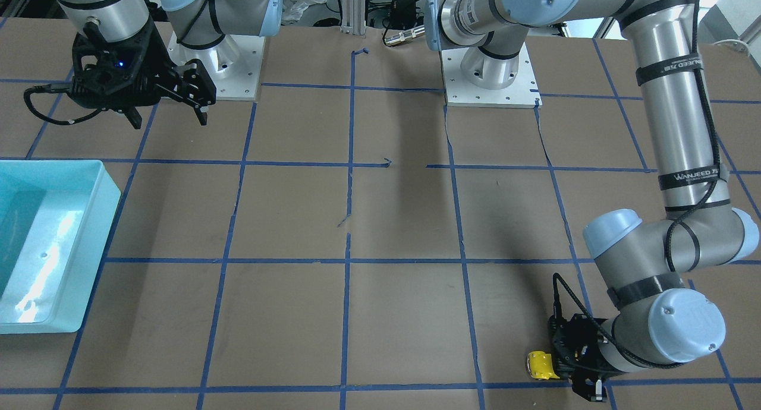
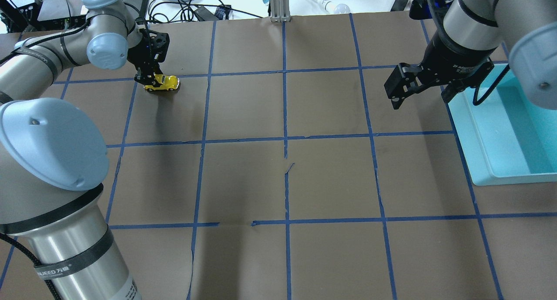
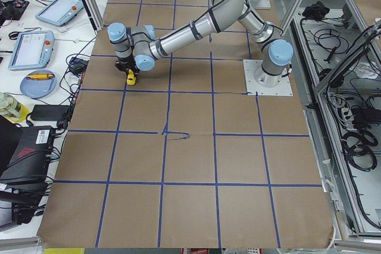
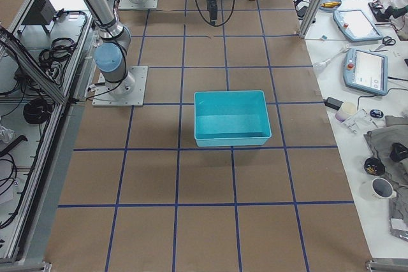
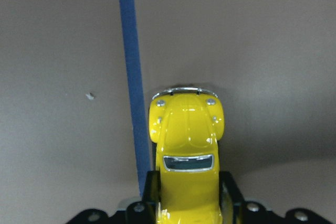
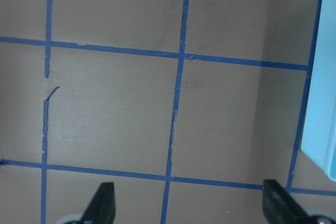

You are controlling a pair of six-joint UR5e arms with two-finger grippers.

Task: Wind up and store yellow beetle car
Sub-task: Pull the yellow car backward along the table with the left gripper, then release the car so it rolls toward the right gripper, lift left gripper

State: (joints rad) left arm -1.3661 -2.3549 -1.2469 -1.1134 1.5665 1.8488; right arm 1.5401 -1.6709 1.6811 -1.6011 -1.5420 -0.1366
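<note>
The yellow beetle car [image 5: 186, 145] sits on the brown table with its rear between my left gripper's fingers [image 5: 231, 191], its nose pointing away beside a blue tape line. My left gripper [image 2: 150, 81] is shut on the car [image 2: 164, 83] at the table's far left; in the front-facing view the gripper [image 1: 562, 367] and the car [image 1: 542, 365] show low at the right. My right gripper [image 2: 418, 96] is open and empty, held above the table next to the light blue bin [image 2: 478, 156]. Its fingertips [image 6: 103, 203] show wide apart in the right wrist view.
The light blue bin [image 1: 98, 184] stands open on the robot's right side of the table; its edge also shows in the right wrist view [image 6: 317, 103]. Blue tape lines grid the brown paper. Cables and devices lie beyond the table's far edge [image 2: 204, 11].
</note>
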